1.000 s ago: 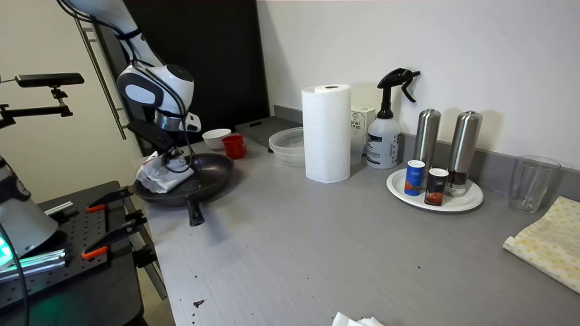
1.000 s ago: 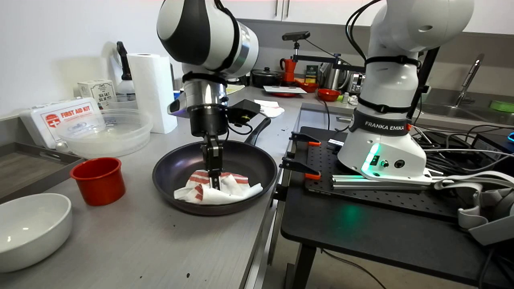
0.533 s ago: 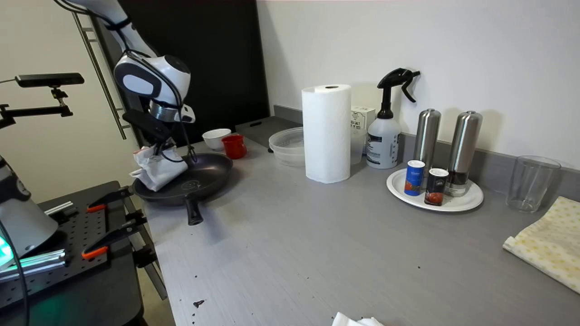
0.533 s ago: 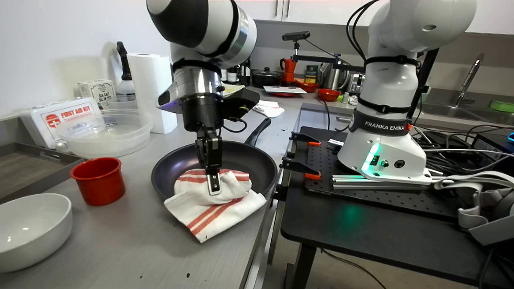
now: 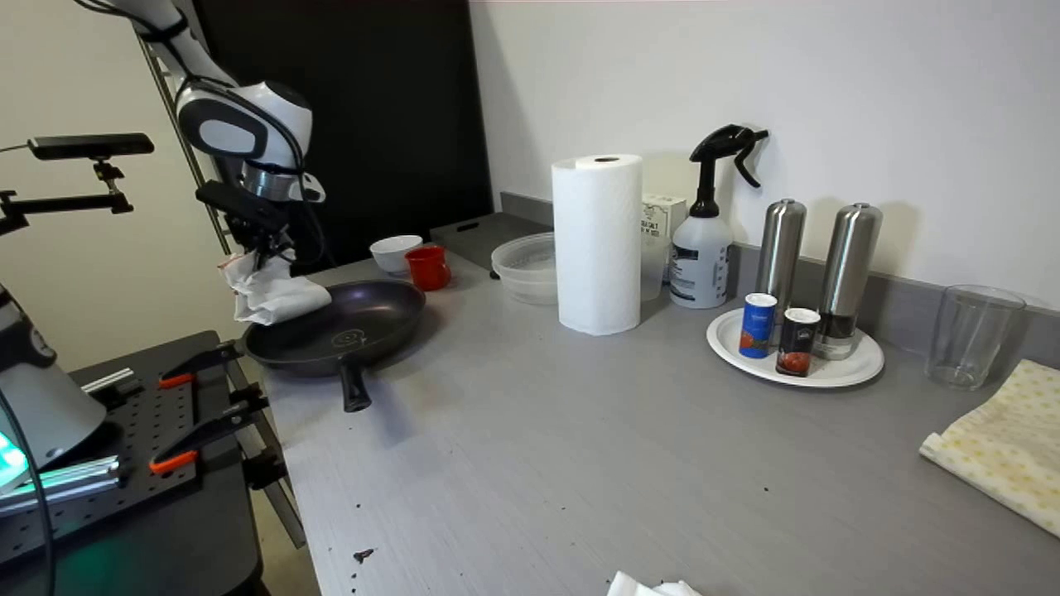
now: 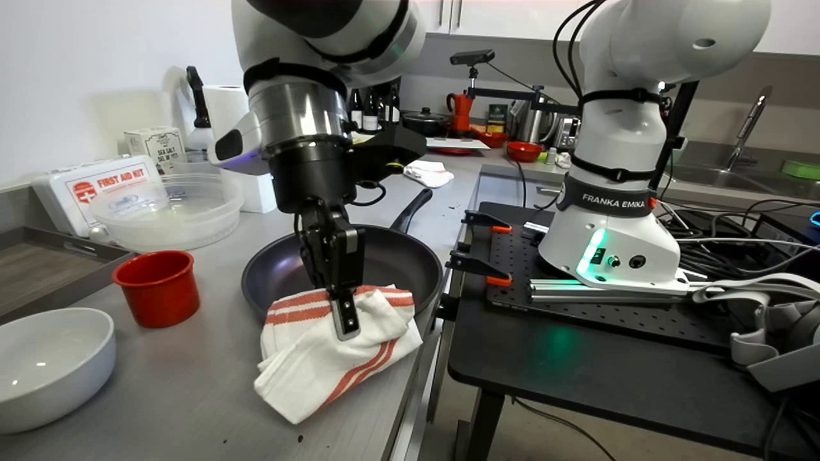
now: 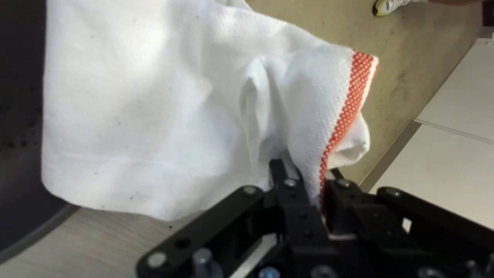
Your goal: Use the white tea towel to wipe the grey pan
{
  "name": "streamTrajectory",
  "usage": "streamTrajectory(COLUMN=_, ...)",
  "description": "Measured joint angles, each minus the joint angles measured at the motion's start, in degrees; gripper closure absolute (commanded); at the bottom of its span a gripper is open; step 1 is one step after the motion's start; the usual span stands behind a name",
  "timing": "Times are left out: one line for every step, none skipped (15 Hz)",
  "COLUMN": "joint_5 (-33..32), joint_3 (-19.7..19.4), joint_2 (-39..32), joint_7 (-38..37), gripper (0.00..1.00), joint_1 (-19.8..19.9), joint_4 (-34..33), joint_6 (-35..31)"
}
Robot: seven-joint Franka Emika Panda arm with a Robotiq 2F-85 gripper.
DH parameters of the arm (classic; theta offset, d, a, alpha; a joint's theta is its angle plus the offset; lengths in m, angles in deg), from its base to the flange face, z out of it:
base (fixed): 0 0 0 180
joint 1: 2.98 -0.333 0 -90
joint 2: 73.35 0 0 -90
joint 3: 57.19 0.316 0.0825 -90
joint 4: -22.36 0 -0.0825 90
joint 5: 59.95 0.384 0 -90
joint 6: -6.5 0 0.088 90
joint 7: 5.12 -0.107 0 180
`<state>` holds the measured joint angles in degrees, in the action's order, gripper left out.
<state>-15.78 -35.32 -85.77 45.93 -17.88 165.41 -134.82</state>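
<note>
The white tea towel with red stripes shows in both exterior views [image 5: 277, 296] [image 6: 314, 378] and fills much of the wrist view [image 7: 146, 116]. My gripper [image 5: 263, 258] is shut on a bunched part of it; the gripper also shows in an exterior view [image 6: 346, 320] and in the wrist view [image 7: 313, 173]. The towel hangs from the fingers at the pan's rim, partly outside it. Whether its lower edge touches the rim is unclear. The dark grey pan [image 5: 377, 314] lies on the counter, its inside largely uncovered; it also shows in an exterior view [image 6: 397, 262] and the wrist view [image 7: 19, 208].
A red cup [image 6: 157, 288] and a white bowl [image 6: 54, 371] stand beside the pan. A plastic tub [image 6: 186, 211] and a paper towel roll [image 5: 596, 244] stand further along the wall. The counter's edge [image 6: 416, 384] runs close by the pan, facing the robot's table.
The gripper has risen from inside the pan with the towel and moved toward and past the pan's rim, away from the handle. The pan has barely moved.
</note>
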Motion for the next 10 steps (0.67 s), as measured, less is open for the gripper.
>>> streamTrajectory(joint_5=-1.1, joint_3=0.43, joint_2=0.83, joint_7=-1.75, gripper=0.97, joint_1=-0.97, joint_4=0.02, joint_6=-0.84)
streamTrajectory(joint_5=-2.16, joint_3=0.76, joint_2=1.94, joint_7=-3.53, gripper=0.97, joint_1=-1.73, joint_4=0.09, joint_6=-1.82)
streamTrajectory(joint_5=-2.95, joint_3=0.93, joint_2=3.34, joint_7=-5.27, gripper=0.97, joint_1=-2.27, joint_4=0.26, joint_6=-3.29)
streamTrajectory(joint_5=-3.5, joint_3=0.95, joint_2=4.91, joint_7=-6.8, gripper=0.97, joint_1=-2.46, joint_4=0.46, joint_6=-4.71)
streamTrajectory(joint_5=-3.76, joint_3=0.76, joint_2=6.67, joint_7=-8.13, gripper=0.97, joint_1=-2.33, joint_4=0.75, joint_6=-6.12)
streamTrajectory(joint_5=-3.78, joint_3=0.29, joint_2=8.5, joint_7=-9.16, gripper=0.97, joint_1=-2.0, joint_4=1.09, joint_6=-7.36)
streamTrajectory(joint_5=-3.79, joint_3=-0.51, joint_2=10.41, joint_7=-9.88, gripper=0.97, joint_1=-1.51, joint_4=1.5, joint_6=-8.35)
streamTrajectory(joint_5=-3.79, joint_3=-1.62, joint_2=12.34, joint_7=-10.53, gripper=0.97, joint_1=-0.85, joint_4=2.05, joint_6=-9.16)
streamTrajectory(joint_5=-3.82, joint_3=-2.99, joint_2=14.14, joint_7=-10.9, gripper=0.97, joint_1=-0.08, joint_4=2.65, joint_6=-9.66)
streamTrajectory(joint_5=-4.0, joint_3=-4.58, joint_2=15.72, joint_7=-11.15, gripper=0.97, joint_1=0.76, joint_4=3.28, joint_6=-10.06)
